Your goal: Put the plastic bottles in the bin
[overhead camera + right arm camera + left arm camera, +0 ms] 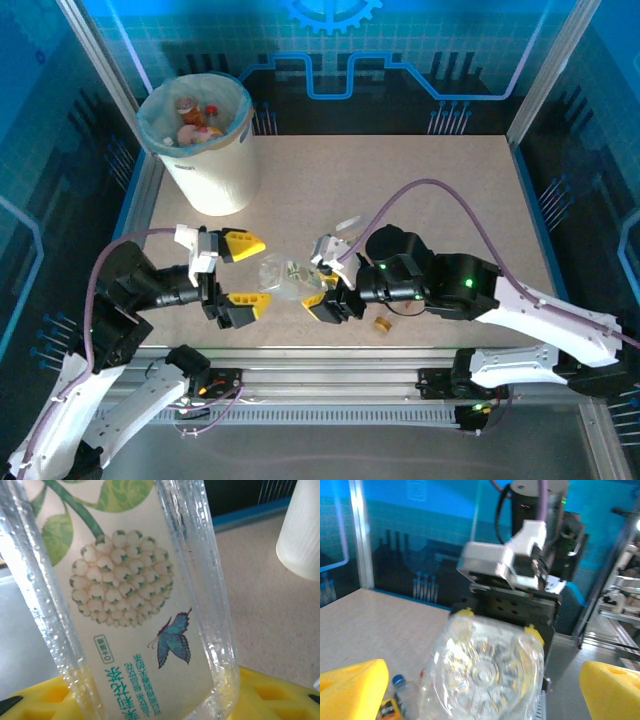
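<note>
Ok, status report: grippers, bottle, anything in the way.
Left gripper open, facing the clear bottle. Right gripper shut on it. Bin far left, other bottles inside. Left gripper stands between clear bottle and bin.

Bright bluish light, wrist close-ups soft-focused

We find the table point(440, 200) bare across its far side, free to cross. The bin point(215, 180) stands in the far-left corner. Near the front edge 1 bottle point(283, 274) fills the gap between the left gripper point(250, 272) and right gripper point(322, 277); 1 small cap point(381, 324) lies just beside the right arm.
</note>
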Action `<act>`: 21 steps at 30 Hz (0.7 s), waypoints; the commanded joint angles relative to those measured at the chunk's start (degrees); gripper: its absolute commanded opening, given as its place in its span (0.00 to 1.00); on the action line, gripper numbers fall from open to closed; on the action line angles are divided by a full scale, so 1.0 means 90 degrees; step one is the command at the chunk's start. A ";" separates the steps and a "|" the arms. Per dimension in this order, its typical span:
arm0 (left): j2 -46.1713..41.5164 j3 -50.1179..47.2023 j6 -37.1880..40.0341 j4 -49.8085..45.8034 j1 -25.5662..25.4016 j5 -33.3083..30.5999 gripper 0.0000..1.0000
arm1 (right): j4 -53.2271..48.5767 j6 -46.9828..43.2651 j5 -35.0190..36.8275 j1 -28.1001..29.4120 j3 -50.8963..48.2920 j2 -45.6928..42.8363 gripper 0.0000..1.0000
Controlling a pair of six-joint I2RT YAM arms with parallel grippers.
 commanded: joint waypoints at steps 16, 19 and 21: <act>0.0253 -0.0151 -0.0449 0.0922 -0.0034 0.0663 0.74 | 0.0813 0.0046 -0.0674 -0.0037 0.0270 0.0142 0.59; 0.0295 -0.0087 -0.0314 0.0814 -0.0037 0.0530 0.71 | 0.0741 -0.0023 -0.0609 -0.0047 0.0349 0.0202 0.61; 0.0316 -0.0004 -0.0247 0.0801 -0.0038 0.0311 0.65 | 0.0689 -0.0082 -0.0489 -0.0056 0.0425 0.0235 0.65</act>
